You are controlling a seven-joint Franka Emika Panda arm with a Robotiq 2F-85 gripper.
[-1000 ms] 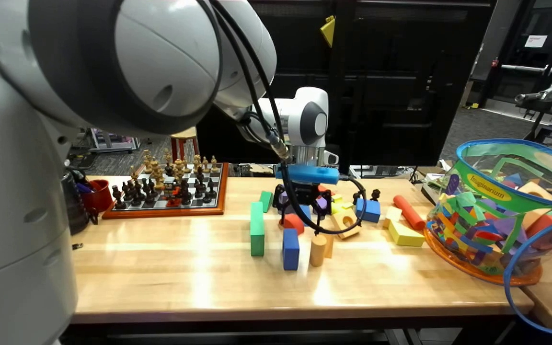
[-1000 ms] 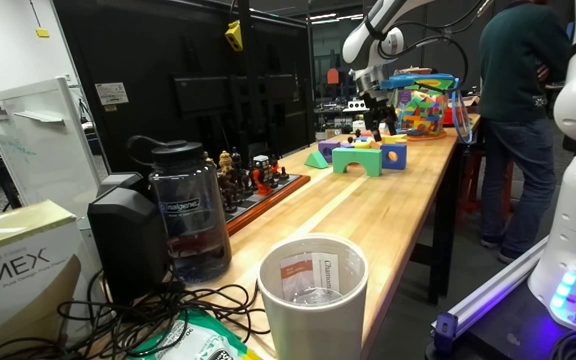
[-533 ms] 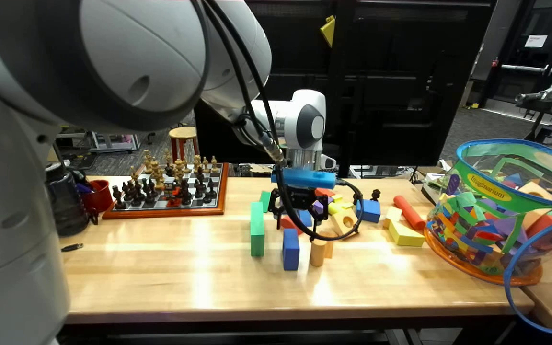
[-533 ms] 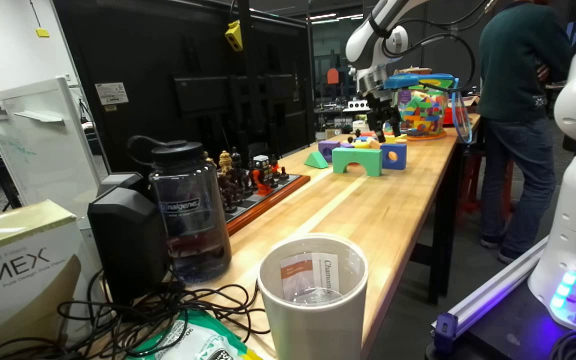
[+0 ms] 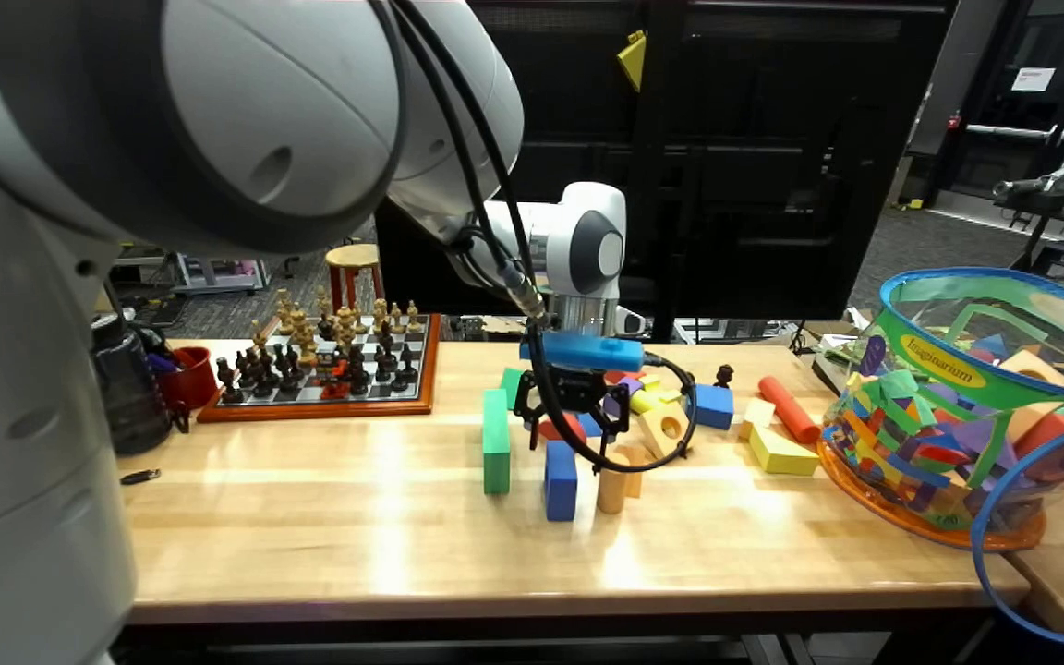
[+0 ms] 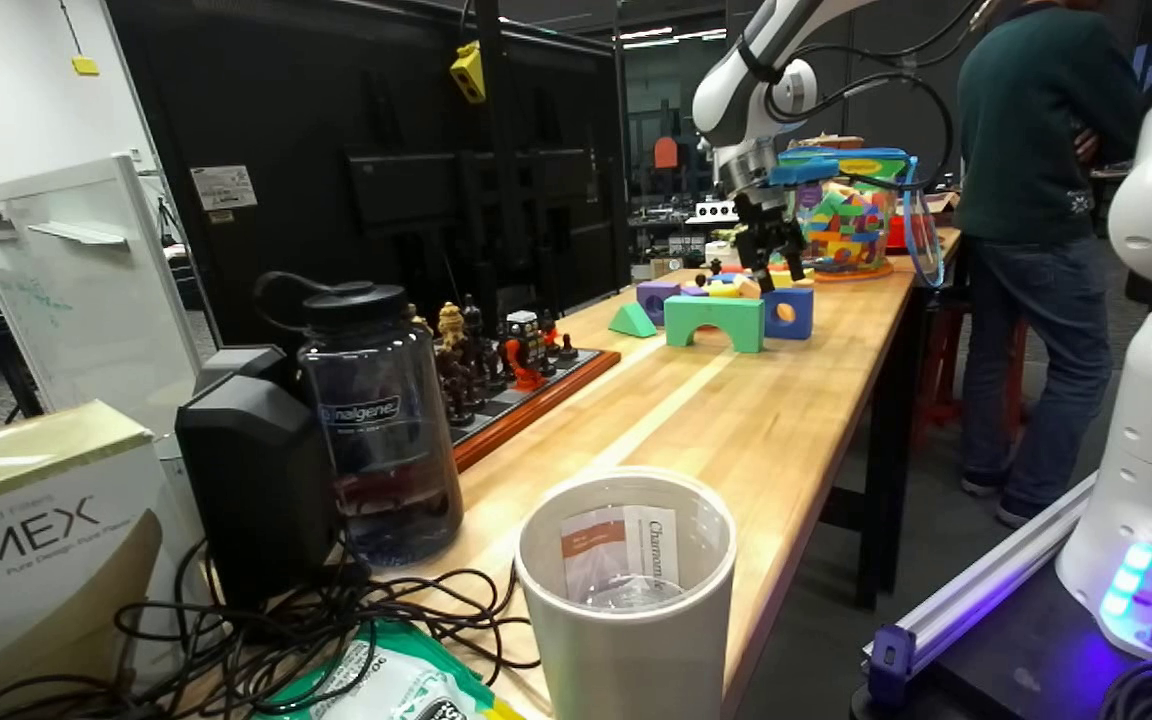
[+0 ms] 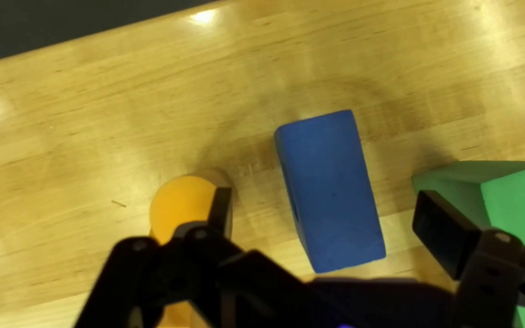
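Splayed gripper (image 7: 331,218) hung over blue block (image 7: 335,191)

The gripper was unclenched, its fingers (image 7: 220,205) spread wide to either side of the blue block, with a gap showing at each flank in the wrist view. The block stood on edge on the wooden table (image 5: 310,526), between an orange cylinder (image 5: 612,489) and a green arch block (image 6: 681,318). One fingertip overlapped the cylinder's top in the wrist view; whether the two touched was hard to say from such an angle. Farther back in an exterior view lay scattered blocks (image 5: 647,401), among them a holed tan block (image 5: 652,439), a yellow block (image 5: 783,454) and a red cylinder (image 5: 789,409). A clear tub (image 5: 943,368) of more blocks (image 5: 920,462) stood near the table's end, and a chessboard (image 5: 430,365) with its pieces (image 5: 304,344) lay well apart from them.
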